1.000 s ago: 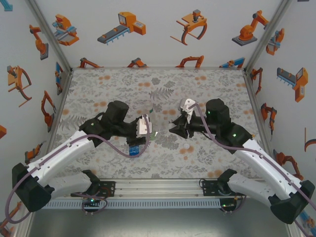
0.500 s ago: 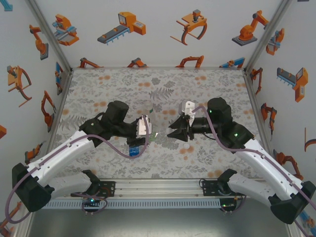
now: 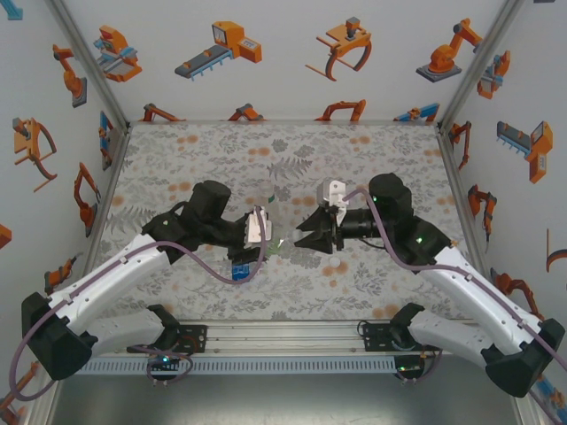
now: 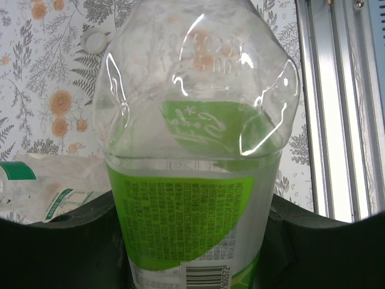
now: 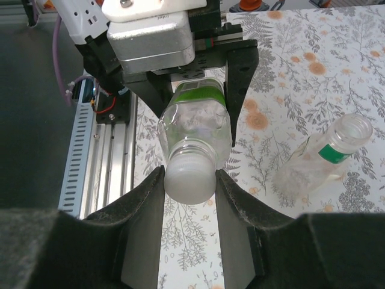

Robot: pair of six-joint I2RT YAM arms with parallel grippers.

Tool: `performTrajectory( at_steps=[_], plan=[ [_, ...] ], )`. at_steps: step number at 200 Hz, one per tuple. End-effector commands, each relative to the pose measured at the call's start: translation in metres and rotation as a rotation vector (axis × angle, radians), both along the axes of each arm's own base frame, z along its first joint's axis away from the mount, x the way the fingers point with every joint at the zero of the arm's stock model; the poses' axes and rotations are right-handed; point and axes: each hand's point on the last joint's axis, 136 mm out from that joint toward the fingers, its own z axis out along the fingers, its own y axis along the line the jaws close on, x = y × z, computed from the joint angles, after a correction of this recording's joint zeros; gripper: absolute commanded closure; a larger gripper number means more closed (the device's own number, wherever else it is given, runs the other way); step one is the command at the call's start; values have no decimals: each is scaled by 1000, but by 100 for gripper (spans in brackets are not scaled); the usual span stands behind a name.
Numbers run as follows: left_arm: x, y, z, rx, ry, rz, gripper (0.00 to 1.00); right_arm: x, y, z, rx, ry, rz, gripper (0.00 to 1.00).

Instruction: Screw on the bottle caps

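Right wrist view: whitish cap [image 5: 188, 174] sits on the neck of the green-labelled bottle [image 5: 195, 120], with the right pincer [image 5: 188, 176] pinching it from both sides. That bottle runs lengthwise between the two arms, its body clamped in the left pincer [image 4: 192, 241]. An uncapped second bottle [image 5: 325, 153] lies on the surface [image 5: 313, 72] near the held one. Left wrist view: loose cap [image 4: 95, 40] on the surface beyond the held bottle.
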Motion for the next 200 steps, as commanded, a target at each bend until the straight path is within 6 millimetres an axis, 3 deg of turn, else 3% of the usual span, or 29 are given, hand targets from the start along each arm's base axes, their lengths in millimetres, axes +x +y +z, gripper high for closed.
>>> performTrajectory(
  at_steps=[1, 76, 200],
  plan=[
    [-11, -5, 11, -48, -18, -72, 100, -2, 4, 20, 41, -41, 27, 89],
    [-12, -8, 16, -59, -8, -85, 100, -10, 6, 9, -47, -63, 76, 91],
    [-42, -16, 33, -98, 166, -248, 100, -29, 11, 12, -79, -256, 199, 96]
  ],
)
